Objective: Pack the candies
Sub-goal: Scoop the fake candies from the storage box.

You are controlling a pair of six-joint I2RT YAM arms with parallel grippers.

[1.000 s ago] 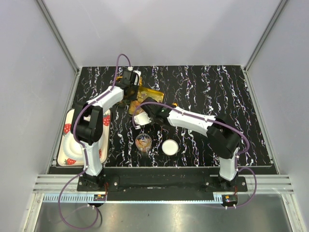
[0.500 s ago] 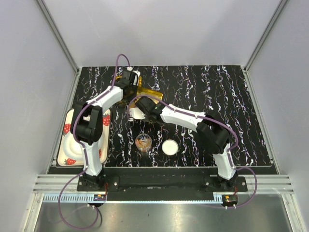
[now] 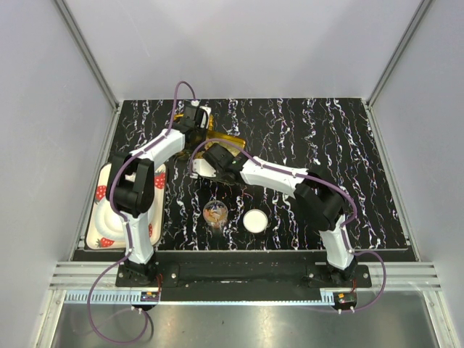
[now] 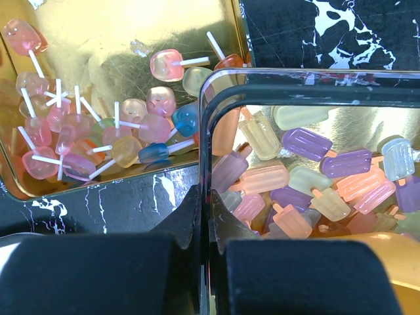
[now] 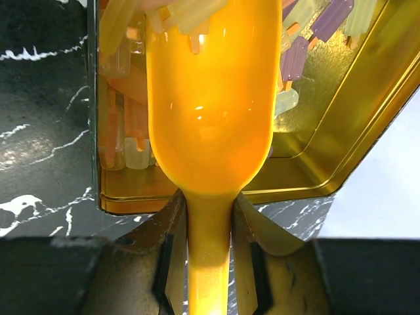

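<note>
Reaching across to the far left part of the counter [image 3: 326, 138], your left gripper [image 4: 207, 262] was pinched shut on the left wall of a gold tin [image 4: 308, 77], with the thin wall running up between its two black fingers. That tin held a heap of candies [image 4: 308, 177] shaped like little ice pops, in purple, pink, pale yellow and white. Just beside it on the left stood another tin [image 4: 118, 39], also gold, with lollipop-shaped sweets [image 4: 98, 134] on white sticks piled toward its near corner. Your right gripper [image 5: 209, 216] was closed on the narrow handle of a yellow-orange scoop [image 5: 210, 98], one finger on each side. The bowl of the scoop lay inside the gold tin, its far end among the candies. From above, your two arms met over the tins and hid most of them, so you could only see a strip of gold past the wrists. Nearer the arm bases sat a small round jar [image 3: 215, 212] with coloured contents, a white lid [image 3: 254, 220] lying just beside it, and a strawberry-print plate [image 3: 101, 217] at the counter's left edge.
</note>
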